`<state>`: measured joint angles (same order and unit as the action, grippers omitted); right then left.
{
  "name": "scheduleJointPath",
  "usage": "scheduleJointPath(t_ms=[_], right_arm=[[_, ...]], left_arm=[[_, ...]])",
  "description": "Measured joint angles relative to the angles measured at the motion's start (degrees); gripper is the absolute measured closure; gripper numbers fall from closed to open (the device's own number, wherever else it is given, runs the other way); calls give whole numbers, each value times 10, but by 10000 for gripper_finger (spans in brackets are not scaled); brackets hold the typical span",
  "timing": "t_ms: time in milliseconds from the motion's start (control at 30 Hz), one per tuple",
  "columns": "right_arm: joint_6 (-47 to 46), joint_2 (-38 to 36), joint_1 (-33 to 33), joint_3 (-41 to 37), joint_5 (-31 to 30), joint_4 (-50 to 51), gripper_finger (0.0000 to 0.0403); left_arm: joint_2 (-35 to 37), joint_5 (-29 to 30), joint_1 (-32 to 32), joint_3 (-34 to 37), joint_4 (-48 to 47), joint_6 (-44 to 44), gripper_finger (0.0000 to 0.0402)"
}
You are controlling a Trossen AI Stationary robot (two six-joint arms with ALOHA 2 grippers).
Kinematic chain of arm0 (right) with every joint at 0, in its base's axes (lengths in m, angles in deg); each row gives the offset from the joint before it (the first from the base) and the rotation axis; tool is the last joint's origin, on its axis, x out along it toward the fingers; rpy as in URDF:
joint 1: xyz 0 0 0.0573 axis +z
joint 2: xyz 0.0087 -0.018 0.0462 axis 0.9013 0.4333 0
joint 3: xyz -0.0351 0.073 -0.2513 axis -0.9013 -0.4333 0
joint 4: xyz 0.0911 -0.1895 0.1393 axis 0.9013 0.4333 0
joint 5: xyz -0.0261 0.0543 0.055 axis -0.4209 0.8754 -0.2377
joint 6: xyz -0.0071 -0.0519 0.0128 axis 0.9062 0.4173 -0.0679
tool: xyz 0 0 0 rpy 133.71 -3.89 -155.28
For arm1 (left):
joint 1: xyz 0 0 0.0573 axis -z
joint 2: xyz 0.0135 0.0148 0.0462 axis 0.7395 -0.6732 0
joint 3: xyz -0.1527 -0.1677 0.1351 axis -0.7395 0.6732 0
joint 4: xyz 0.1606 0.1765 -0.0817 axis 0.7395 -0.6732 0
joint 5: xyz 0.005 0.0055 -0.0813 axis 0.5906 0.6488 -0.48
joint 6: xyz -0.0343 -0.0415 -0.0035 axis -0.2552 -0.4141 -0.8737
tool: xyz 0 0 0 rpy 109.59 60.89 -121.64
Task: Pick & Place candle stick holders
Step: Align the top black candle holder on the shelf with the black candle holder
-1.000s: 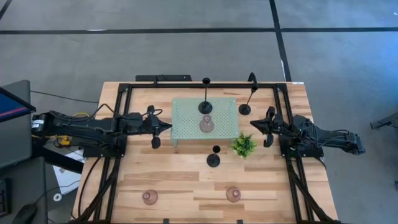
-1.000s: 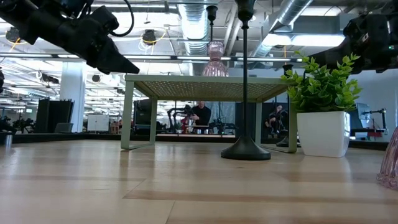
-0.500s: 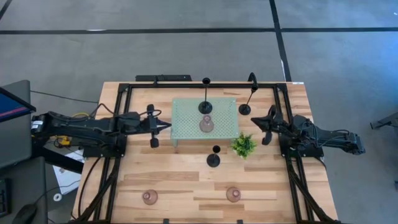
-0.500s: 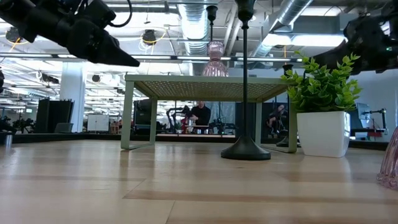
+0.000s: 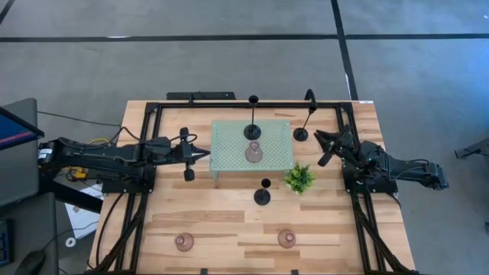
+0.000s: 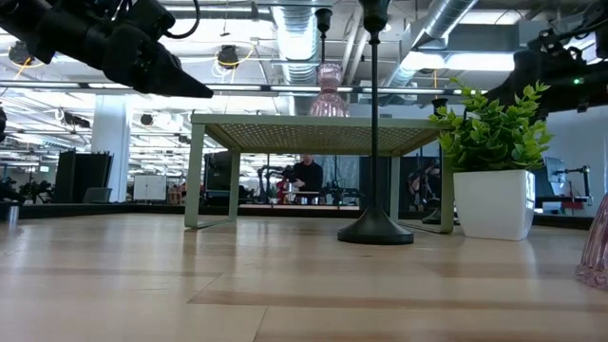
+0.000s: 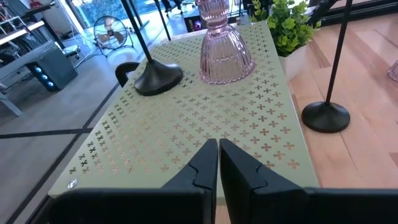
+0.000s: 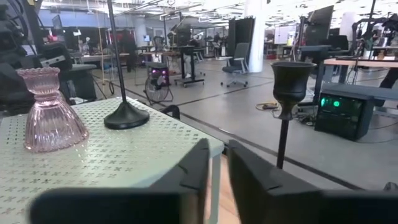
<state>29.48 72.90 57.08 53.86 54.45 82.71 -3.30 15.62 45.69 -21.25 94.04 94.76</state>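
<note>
Now the left gripper has its two dark fingers pressed together with no gap, holding nothing; its tips hover just off the 9 o'clock edge of the pale green perforated tray, at the height of its top. In the left wrist view those closed fingers point across the tray's patterned surface.

The right gripper has its jaws parted by a narrow slit, seen between the two dark fingers in its wrist view, and nothing sits between them. It hangs off the tray's 3 o'clock side, near a black candle stick holder with a thin stem and round disc base that stands on the wooden table at the tray's 2 o'clock corner, apart from the fingers.

On the tray stand a second black stemmed holder, toward 12 o'clock, and a squat pinkish-mauve glassy holder just at its 6 o'clock side. A third black stemmed holder stands on the table at 6 o'clock of the tray, beside a small green plant in a white pot. Two more pinkish glassy holders sit well apart near the table's 6 o'clock edge.
</note>
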Motion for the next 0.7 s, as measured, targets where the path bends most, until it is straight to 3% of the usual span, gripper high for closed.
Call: scheduleJointPath(t_ms=[200, 333, 467, 700], right_arm=[[-7, 0, -2, 0, -8, 2, 231], [-32, 0, -18, 0, -26, 2, 190], [-50, 17, -35, 0, -16, 3, 187], [-91, 100, -46, -1, -5, -15, 223]], left_arm=[[0, 0, 0, 0, 0, 0, 385], [0, 0, 0, 0, 2, 0, 385], [0, 0, 0, 0, 2, 0, 385], [0, 0, 0, 0, 9, 1, 385]])
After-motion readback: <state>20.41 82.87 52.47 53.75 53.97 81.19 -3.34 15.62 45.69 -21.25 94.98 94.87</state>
